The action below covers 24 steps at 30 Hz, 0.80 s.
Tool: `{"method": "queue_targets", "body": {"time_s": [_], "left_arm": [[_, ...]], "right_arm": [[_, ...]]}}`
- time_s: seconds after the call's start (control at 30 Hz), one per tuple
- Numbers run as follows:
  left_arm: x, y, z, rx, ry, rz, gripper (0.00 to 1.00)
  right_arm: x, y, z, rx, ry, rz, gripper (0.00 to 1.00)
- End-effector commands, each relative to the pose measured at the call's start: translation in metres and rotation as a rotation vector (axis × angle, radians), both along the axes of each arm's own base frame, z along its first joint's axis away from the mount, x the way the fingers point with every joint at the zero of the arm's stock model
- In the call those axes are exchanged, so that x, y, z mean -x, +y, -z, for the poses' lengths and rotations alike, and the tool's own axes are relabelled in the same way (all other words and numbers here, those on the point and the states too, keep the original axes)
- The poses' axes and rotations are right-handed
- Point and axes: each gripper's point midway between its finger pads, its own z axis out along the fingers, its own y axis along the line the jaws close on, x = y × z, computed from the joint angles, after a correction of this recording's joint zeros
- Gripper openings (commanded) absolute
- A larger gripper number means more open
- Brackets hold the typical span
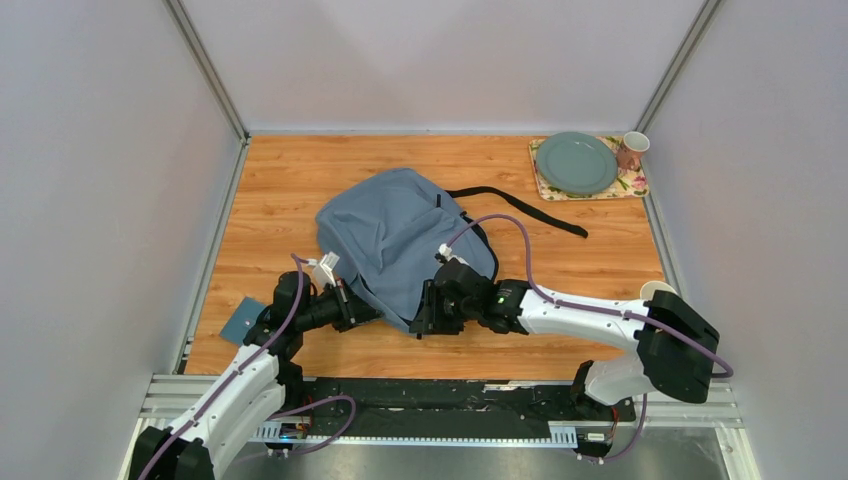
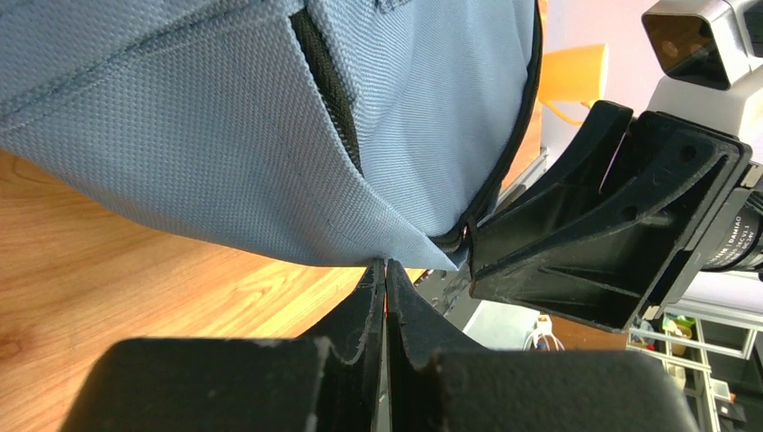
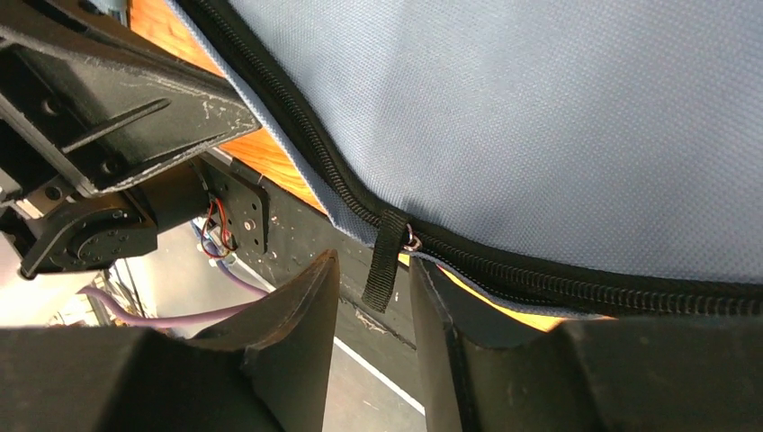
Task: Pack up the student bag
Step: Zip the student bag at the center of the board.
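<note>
The student bag [image 1: 400, 240], grey-blue fabric with dark zips, lies in the middle of the wooden table. My left gripper [image 1: 360, 305] is at its near left edge; in the left wrist view the jaws [image 2: 385, 265] are pressed together, pinching the bag's [image 2: 225, 135] lower fabric edge at their tips. My right gripper [image 1: 418, 318] is at the near right edge, facing the left one. In the right wrist view it [image 3: 373, 265] stands open, and the black zip pull tab [image 3: 385, 270] hangs loose between its fingers below the zip of the bag [image 3: 540, 117].
A black strap [image 1: 520, 205] trails right from the bag. A green plate [image 1: 577, 163] on a flowered mat and a cup [image 1: 632, 150] stand at the back right. A small blue-green flat item [image 1: 243, 320] lies at the near left. White walls enclose the table.
</note>
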Motion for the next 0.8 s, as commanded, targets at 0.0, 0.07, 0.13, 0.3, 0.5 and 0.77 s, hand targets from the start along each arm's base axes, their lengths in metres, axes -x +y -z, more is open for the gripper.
{"method": "queue_targets", "body": {"time_s": [0.0,0.07,0.13,0.3,0.5,0.77], "left_arm": [[-0.004,-0.004,-0.014,0.027,-0.049,0.01,0.08],[-0.006,-0.004,-0.018,0.036,-0.07,0.01,0.08],[-0.006,-0.005,-0.018,0.037,-0.069,0.012,0.08],[-0.006,-0.004,-0.019,0.039,-0.072,0.01,0.08],[-0.006,-0.004,-0.016,0.031,-0.066,0.008,0.07],[-0.007,-0.008,-0.027,0.058,-0.108,0.036,0.76]], "right_arm": [[-0.015,0.005,-0.006,0.004,-0.019,0.097,0.38],[-0.016,0.005,-0.004,0.012,-0.012,0.104,0.33],[-0.015,0.003,0.001,0.031,-0.002,0.108,0.26],[-0.019,-0.002,0.004,0.055,-0.028,0.12,0.02],[-0.019,-0.016,-0.011,0.076,-0.112,0.076,0.0],[-0.01,-0.039,-0.012,0.149,-0.166,-0.022,0.0]]}}
